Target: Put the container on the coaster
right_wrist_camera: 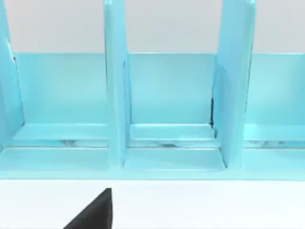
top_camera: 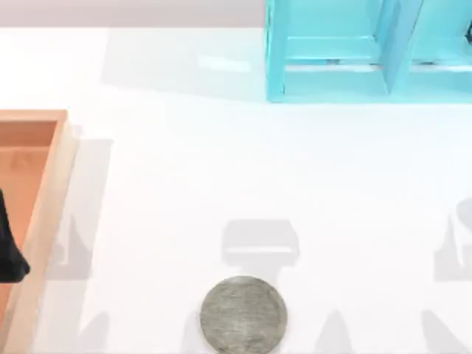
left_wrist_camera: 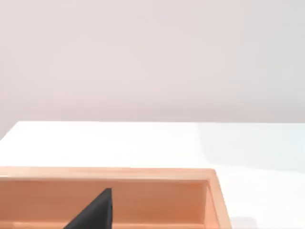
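Left gripper [top_camera: 9,254]: dark shape at the table's left edge, over the orange-brown wooden tray [top_camera: 44,199]. Just part of it is in frame from above; can't tell whether it is apart or together. In the left wrist view one dark finger [left_wrist_camera: 95,212] sticks up in front of the tray's inner wall [left_wrist_camera: 143,198], with bare white table [left_wrist_camera: 143,143] beyond the tray rim.

Right gripper: state can't be told. The right wrist view has one dark finger [right_wrist_camera: 95,212] over the white table surface, facing the turquoise shelf-like frame [right_wrist_camera: 167,105]. That frame has upright dividers splitting it into open compartments; the ones in view hold nothing visible.

Coaster [top_camera: 243,313]: flat round grey disc, mottled stone look, lying at the table's near edge, roughly mid-width, slightly left of centre. Nothing on top of it. Well apart from both the tray and the frame.

Turquoise frame in the top view [top_camera: 354,51] sits at the table's far edge toward the right corner. Tray runs along the left edge down to the near-left corner.

Container: can't locate it; only a pale blur at the top view's right edge, too unclear to identify. A few grey shadows fall on the table around the coaster.
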### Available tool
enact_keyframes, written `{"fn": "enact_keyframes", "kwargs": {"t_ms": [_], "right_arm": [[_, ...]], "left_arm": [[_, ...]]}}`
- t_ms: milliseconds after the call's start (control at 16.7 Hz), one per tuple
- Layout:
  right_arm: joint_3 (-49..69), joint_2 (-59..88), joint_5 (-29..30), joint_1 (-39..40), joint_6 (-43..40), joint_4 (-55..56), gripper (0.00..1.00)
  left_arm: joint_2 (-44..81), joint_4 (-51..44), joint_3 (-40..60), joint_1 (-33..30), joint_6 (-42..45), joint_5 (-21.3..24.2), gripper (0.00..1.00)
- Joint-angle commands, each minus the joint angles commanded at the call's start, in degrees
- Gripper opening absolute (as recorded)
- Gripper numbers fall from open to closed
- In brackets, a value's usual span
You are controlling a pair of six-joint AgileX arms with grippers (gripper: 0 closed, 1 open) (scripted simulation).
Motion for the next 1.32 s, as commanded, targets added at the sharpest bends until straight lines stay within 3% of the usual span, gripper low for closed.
{"fn": "enact_keyframes", "kwargs": {"t_ms": [240, 480, 1320], "right_arm": [[1.36, 1.71, -0.10, -0.01, -1.57, -1.19, 1.00], [9.37, 11.47, -0.14, -0.63, -10.57, -7.92, 1.00], [59.99, 73.24, 0.02, -4.83, -68.13, -50.54, 1.00]], "left_arm": [[0.00, 0.00, 0.00, 0.00, 0.00, 0.00, 1.00], [0.00, 0.00, 0.00, 0.00, 0.00, 0.00, 1.00], [0.00, 0.00, 0.00, 0.00, 0.00, 0.00, 1.00]]}}
